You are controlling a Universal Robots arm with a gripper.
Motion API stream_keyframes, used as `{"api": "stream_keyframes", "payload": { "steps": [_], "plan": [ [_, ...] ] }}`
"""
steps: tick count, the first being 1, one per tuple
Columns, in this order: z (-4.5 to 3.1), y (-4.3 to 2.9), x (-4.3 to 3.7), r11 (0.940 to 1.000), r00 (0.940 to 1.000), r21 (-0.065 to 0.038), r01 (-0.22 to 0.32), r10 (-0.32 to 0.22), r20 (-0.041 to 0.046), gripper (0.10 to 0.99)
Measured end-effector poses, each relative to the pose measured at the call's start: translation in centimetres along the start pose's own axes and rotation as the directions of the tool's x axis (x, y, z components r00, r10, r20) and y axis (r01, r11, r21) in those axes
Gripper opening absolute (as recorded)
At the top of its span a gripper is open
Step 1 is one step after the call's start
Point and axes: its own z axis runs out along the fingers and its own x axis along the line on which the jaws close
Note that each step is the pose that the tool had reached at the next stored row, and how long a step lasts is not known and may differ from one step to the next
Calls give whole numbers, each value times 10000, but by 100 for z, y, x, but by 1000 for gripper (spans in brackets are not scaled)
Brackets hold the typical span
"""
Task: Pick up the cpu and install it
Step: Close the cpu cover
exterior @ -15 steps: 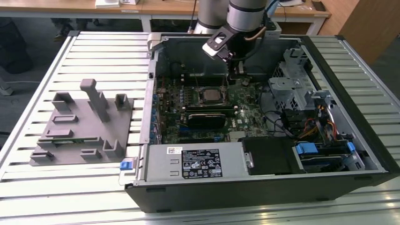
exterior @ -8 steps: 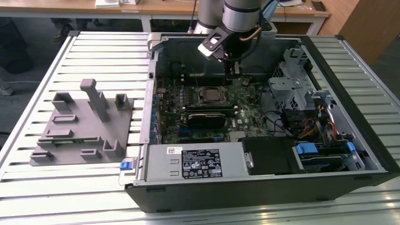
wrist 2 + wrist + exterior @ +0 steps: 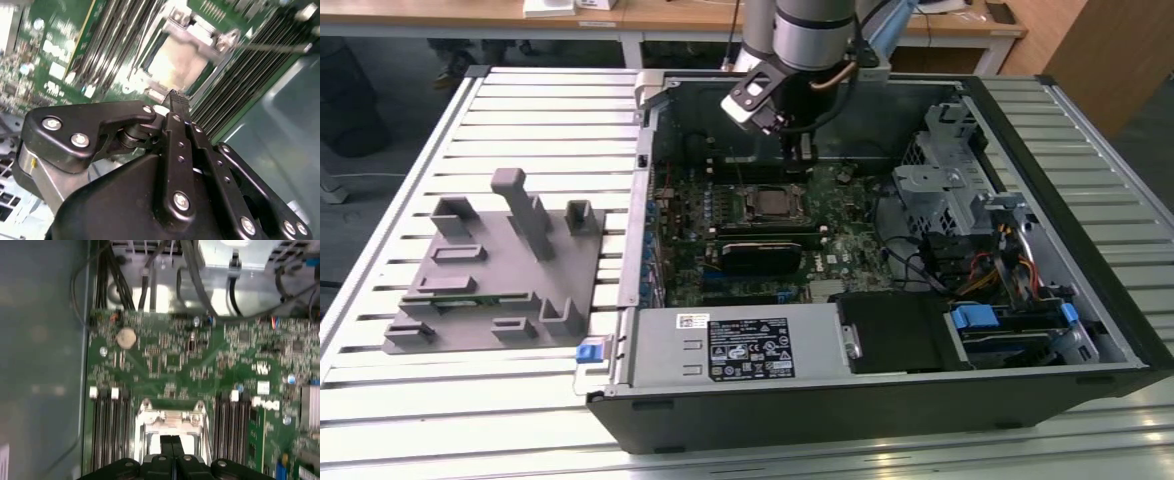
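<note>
I see gripper (image 3: 175, 100) fingers pinched together, nothing held, hovering just above cpu (image 3: 172, 67) sitting in motherboard (image 3: 170, 365) socket (image 3: 172, 416).

Exterior view above computer case (image 3: 854, 425), both wrist views near motherboard (image 3: 170, 365) (image 3: 55, 50)

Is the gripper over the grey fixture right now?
No, the gripper is inside the computer case, above the motherboard.
</note>
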Motion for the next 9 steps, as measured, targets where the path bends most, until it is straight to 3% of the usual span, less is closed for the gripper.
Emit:
{"api": "stream_keyframes", "payload": {
  "steps": [5, 9],
  "plan": [
    [16, -179, 3, 10000, 10000, -2, -1, 1, -3, 106],
    [18, -198, 2, 10000, 10000, -1, 1, -1, 0, 106]
  ]
}}
